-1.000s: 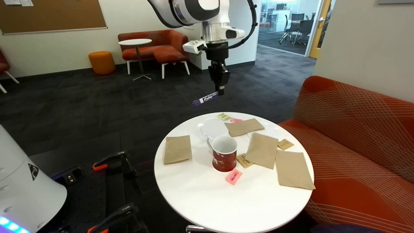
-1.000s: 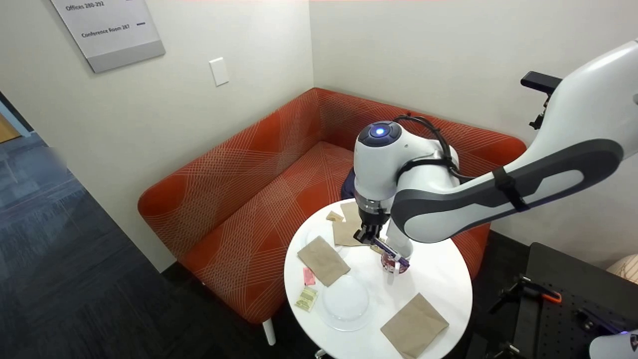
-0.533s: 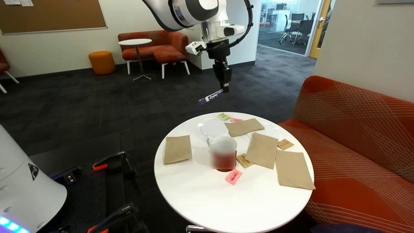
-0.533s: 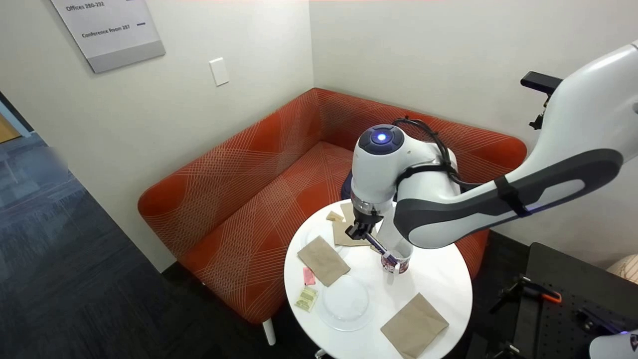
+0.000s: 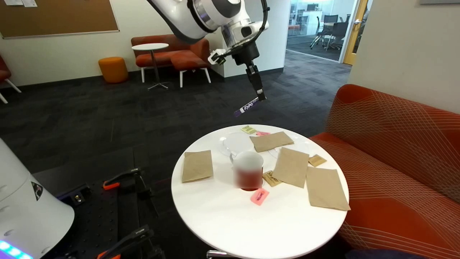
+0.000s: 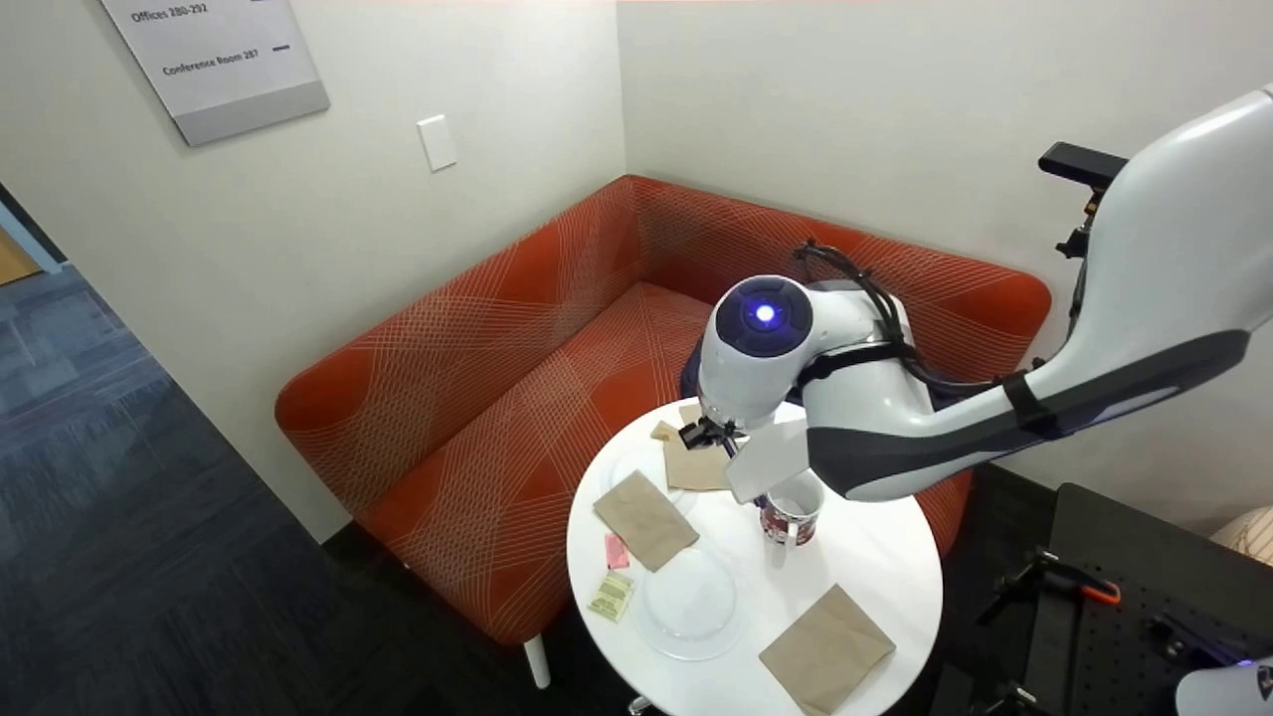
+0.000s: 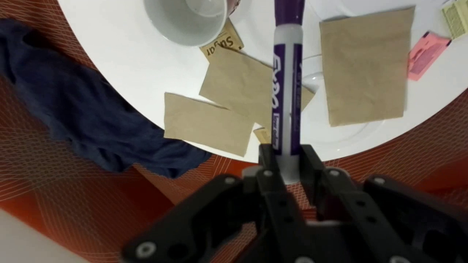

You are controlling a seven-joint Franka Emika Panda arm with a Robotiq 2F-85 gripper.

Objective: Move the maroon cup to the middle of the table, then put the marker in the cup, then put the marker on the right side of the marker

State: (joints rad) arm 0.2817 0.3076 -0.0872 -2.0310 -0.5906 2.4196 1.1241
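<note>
Projecting cap-first, the marker (image 7: 287,91) is clamped by its tail in the gripper (image 7: 287,157); the maroon cup (image 7: 184,22), on the table (image 7: 135,80), is noted left of the marker's long axis in wrist view.

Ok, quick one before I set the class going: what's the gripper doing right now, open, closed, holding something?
Gripper: closed, holding the purple-and-white Expo marker by one end.
</note>
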